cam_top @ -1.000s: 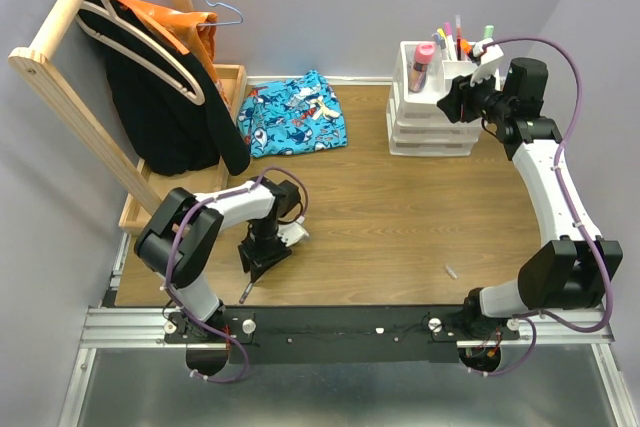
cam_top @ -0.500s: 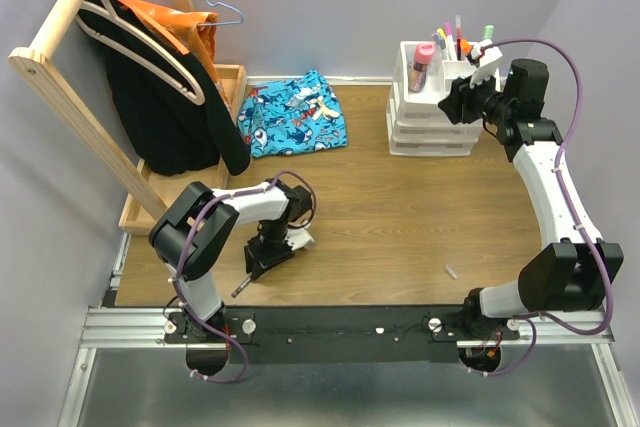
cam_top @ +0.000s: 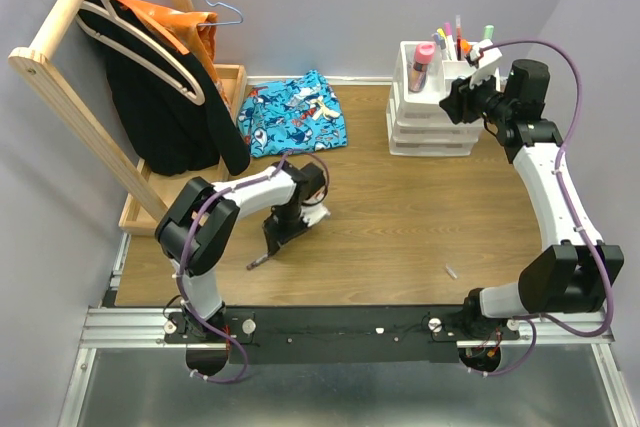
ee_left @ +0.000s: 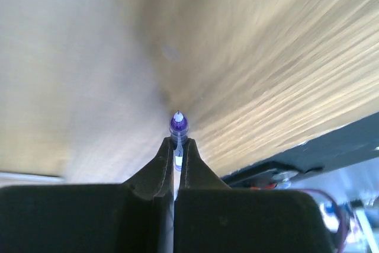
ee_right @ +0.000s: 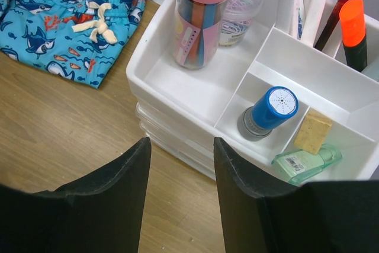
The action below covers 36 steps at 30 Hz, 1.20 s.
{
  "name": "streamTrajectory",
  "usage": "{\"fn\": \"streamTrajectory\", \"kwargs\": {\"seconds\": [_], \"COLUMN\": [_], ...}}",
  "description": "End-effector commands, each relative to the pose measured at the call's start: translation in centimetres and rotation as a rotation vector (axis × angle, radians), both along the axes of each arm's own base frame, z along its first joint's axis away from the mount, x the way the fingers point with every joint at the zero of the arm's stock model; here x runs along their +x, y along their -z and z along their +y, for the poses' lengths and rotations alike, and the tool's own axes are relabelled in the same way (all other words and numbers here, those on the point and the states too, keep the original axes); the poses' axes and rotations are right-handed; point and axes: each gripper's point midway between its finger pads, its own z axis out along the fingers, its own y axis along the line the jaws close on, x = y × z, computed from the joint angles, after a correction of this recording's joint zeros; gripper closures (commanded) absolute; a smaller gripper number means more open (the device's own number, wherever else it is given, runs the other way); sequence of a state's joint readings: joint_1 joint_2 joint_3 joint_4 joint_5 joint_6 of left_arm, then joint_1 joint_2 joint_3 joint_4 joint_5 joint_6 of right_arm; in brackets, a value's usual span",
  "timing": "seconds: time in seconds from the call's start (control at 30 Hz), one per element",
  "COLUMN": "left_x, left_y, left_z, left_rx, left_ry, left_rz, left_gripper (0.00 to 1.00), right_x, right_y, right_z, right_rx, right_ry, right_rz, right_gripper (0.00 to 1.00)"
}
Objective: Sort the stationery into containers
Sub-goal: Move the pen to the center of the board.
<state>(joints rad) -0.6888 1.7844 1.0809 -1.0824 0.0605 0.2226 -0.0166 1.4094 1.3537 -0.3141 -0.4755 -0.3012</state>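
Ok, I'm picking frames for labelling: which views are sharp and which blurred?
Left wrist: table streaked with motion blur, only the pen in the shut left claw sharp. Right wrist: organiser crisp, evenly lit. Top external: sharp throughout, soft shadows.

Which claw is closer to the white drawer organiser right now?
Right. The right claw hangs just over the organiser, by its open compartments; the left claw is far across the table, shut on a pen.

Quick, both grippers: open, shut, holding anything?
Left gripper: shut on a pen.
Right gripper: open, holding nothing, by the organiser.
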Motion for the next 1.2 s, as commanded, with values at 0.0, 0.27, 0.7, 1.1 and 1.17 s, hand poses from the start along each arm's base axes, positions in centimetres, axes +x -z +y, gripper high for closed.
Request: {"fn": "streamTrajectory", "kwargs": {"seconds": [0.0,0.27,0.7,1.1,1.17], "left_x": [5.0,9.6,7.8,7.1,7.3], "left_y": [-1.9,-1.3,0.5,3.0,3.3], "left_z": [-5.9,-12.1,-10.4,-8.7,-8.9], "left_rx": [-0.185,-0.285,-0.268,-0.099,-0.096], "left_ry": [-0.031,0.009,-0.027,0.001,0.002], "left_rz": [-0.134,-0.169,-0.171,-0.059,-0.052], "left_gripper": [0.97,0.95,0.64,0.71,0.74], "right_x": [-0.3,-0.6,-2.5,-3.2,-3.5], "right_y": [-1.0,-0.7,0.1,0.5,0.6], "right_z": [-0.8,-0.9,-1.3,-1.4,-1.5], "right_rx": [-0.057,-0.080,-0.069,-0.064,-0.078], "right_ry": [0.013,0.009,0.045,0.053,0.058], "right_rz": [-0.068,-0.077,-0.084,-0.096,-0.101], "right_gripper": [0.46,0.46,0.46,0.46,0.46]}}
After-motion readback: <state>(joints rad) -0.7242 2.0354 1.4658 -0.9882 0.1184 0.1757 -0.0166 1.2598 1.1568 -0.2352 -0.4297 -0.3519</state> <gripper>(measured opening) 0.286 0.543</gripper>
